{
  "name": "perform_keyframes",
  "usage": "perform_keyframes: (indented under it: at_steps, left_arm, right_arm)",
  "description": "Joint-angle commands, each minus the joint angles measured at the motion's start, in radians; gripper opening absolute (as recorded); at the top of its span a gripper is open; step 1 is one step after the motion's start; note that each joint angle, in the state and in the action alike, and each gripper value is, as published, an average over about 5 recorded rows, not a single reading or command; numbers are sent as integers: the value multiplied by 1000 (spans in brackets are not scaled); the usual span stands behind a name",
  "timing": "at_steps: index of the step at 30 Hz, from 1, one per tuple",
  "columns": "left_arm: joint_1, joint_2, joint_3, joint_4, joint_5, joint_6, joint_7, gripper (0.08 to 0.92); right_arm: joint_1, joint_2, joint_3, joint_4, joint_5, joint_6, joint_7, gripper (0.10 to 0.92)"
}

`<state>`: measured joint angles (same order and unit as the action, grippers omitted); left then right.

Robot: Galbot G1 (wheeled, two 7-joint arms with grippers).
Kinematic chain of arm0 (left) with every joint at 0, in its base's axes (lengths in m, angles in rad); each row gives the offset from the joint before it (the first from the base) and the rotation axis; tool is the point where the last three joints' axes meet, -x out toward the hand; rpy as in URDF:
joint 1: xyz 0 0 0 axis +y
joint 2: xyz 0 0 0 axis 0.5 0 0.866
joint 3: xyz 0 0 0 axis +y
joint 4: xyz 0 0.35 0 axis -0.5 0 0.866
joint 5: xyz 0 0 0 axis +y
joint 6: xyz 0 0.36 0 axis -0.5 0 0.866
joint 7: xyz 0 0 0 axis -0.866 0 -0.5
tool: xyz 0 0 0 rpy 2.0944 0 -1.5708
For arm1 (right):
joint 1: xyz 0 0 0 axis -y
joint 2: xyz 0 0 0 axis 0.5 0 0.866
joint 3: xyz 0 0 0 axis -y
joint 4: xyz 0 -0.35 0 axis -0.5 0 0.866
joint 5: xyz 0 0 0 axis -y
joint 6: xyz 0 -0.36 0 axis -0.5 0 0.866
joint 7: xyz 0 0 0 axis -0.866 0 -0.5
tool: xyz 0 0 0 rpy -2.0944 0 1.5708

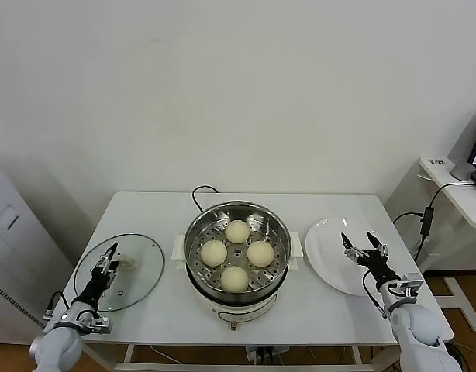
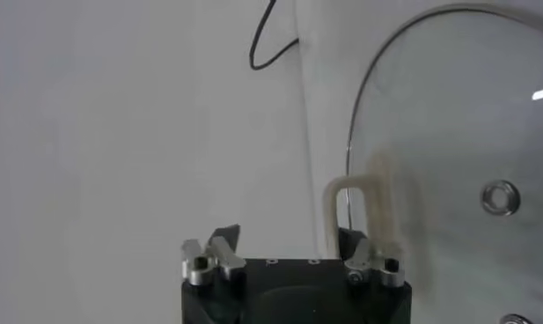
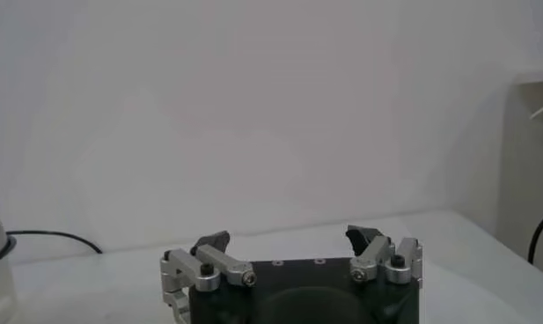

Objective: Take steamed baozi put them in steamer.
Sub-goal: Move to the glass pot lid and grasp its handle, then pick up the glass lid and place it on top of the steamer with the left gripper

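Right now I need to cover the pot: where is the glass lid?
In the head view the glass lid lies flat on the table's left part, beside the steamer, with the left gripper at its cream handle.

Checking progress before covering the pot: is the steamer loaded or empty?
Loaded. Four buns sit on the perforated tray inside the steamer; the plate is bare, and the glass lid lies off on the table.

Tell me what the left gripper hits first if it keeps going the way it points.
The left gripper would likely meet the cream handle of the glass lid first; the handle already sits near one finger, though depth is unclear.
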<state>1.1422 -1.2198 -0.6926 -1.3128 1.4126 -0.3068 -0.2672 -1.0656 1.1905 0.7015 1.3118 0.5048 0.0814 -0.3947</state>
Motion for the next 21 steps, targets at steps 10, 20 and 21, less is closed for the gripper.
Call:
perform_keyframes:
  at_steps: [10,20,21]
  left_arm:
    - [27,59,-5,-169,-146,15,65,204]
    - [33,187,2,-342,-359,104,204,105]
    - [33,198,6,-361,-377,121,221,105]
  right_arm:
    - [32,-11,-22,5,-6,-10,1,823]
    - [33,-17,-23,18,-3,-15,2,823]
    - [33,-18,-22,19,-2,-15,2,823]
